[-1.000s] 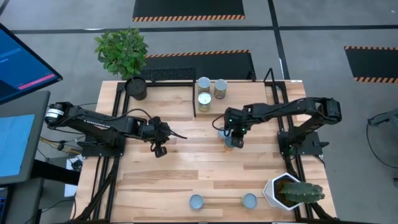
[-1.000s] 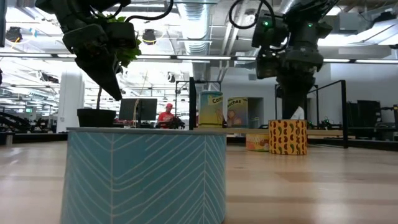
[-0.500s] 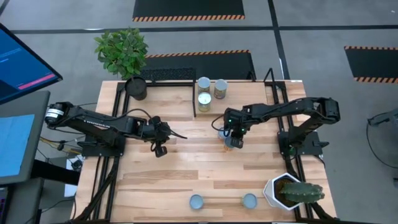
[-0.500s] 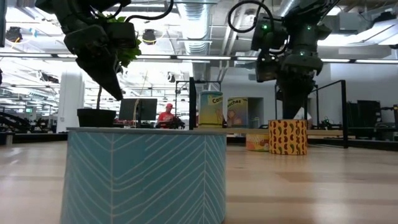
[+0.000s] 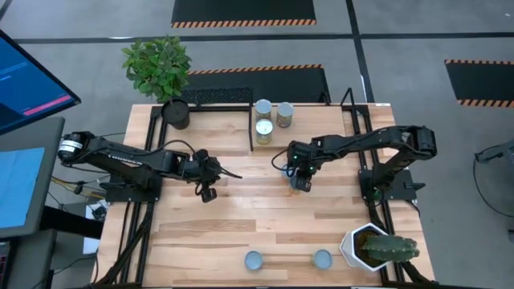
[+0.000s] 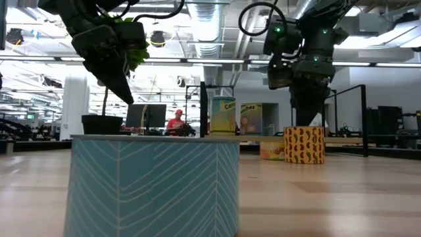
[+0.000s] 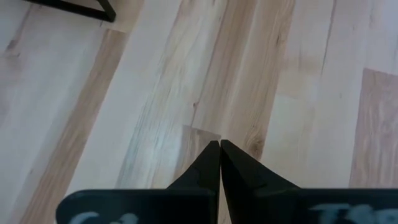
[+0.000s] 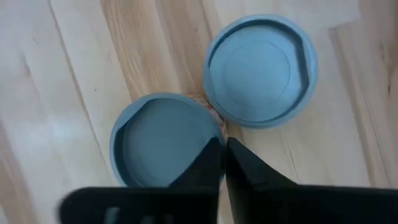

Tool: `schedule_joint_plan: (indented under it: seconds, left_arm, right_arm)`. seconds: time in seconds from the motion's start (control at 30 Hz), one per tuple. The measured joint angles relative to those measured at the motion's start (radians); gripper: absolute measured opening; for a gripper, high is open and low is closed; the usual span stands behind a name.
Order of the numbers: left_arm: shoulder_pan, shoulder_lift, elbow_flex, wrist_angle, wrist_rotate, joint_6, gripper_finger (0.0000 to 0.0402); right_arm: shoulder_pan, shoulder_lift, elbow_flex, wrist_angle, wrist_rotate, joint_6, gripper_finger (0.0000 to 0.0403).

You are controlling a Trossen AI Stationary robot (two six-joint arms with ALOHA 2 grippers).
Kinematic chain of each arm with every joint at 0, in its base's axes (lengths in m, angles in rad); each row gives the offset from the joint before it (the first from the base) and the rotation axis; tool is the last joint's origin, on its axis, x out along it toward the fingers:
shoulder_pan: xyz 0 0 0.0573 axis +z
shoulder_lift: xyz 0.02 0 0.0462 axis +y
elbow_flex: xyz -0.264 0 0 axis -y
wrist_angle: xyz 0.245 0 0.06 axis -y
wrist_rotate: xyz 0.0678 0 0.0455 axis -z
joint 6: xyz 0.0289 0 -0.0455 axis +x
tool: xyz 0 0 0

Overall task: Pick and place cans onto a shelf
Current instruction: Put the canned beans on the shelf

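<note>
Two cans with pale-blue tops stand side by side mid-table, touching: one (image 8: 165, 140) with a yellow label (image 6: 304, 145), one (image 8: 260, 70) with an orange label (image 6: 272, 150). My right gripper (image 8: 222, 146) is closing and points down right above the rim of the yellow-labelled can (image 5: 302, 185); I cannot tell whether it touches. Three cans (image 5: 263, 128) stand on the shelf (image 5: 210, 104) at the far edge. Two more cans (image 5: 254, 260) (image 5: 322, 258) stand near the front edge. My left gripper (image 7: 220, 144) is shut and empty above bare wood left of centre (image 5: 233, 174).
A black plant pot (image 5: 175, 113) stands at the table's far left corner. A white cactus pot (image 5: 373, 247) stands at the front right corner. In the low view a teal can (image 6: 154, 184) fills the foreground. A person (image 6: 175, 122) shows far behind the table.
My right gripper has come down a little above the two cans, closing further. The cans have kept still.
</note>
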Motion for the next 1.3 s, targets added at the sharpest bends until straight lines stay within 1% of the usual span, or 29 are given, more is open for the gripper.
schedule_joint_plan:
  seconds: [0.07,0.2,0.3,0.37,0.47,0.6,0.67,0.73,0.87,1.0,1.13,1.3]
  left_arm:
    - [0.000,0.000,0.000,-0.001,0.000,0.000,0.0000]
    - [0.000,0.000,0.000,-0.001,0.000,0.000,0.0000]
    - [0.000,0.000,0.000,-0.001,0.000,0.000,0.0000]
    - [0.000,0.000,0.000,0.000,0.000,0.000,0.0000]
    - [0.000,0.000,0.000,-0.001,-0.007,-0.001,0.0000]
    - [0.000,0.000,0.000,0.000,-0.012,-0.001,0.0000]
    - [0.000,0.000,0.000,0.001,-0.012,-0.001,0.0000]
    - [0.000,0.000,0.000,0.005,-0.012,-0.001,0.0000]
    - [0.000,0.000,0.000,0.018,-0.012,-0.001,0.0000]
    - [0.000,0.000,0.000,0.019,-0.024,-0.002,0.0000]
    - [0.000,0.000,0.000,0.019,-0.029,-0.002,0.0000]
    - [0.000,0.000,0.000,0.019,-0.036,-0.003,0.0000]
  right_arm:
    - [0.000,-0.008,0.003,-0.010,0.004,0.009,0.0013]
    - [0.000,-0.032,0.052,-0.098,0.006,0.032,0.0009]
    - [-0.003,-0.071,0.117,-0.208,0.017,0.018,0.0006]
    - [-0.003,-0.101,0.167,-0.258,0.052,0.003,0.0005]
    - [-0.020,-0.152,0.232,-0.339,0.140,-0.029,0.0005]
    - [-0.094,-0.207,0.279,-0.388,0.275,-0.051,0.0004]
    - [-0.153,-0.230,0.280,-0.394,0.298,-0.057,0.0003]
    - [-0.214,-0.243,0.280,-0.395,0.299,-0.077,0.0003]
    - [-0.347,-0.235,0.280,-0.384,0.299,-0.128,0.0003]
    - [-0.459,-0.184,0.279,-0.350,0.289,-0.162,0.0003]
    - [-0.536,-0.112,0.280,-0.276,0.254,-0.175,0.0003]
    - [-0.594,-0.026,0.280,-0.183,0.240,-0.176,0.0003]
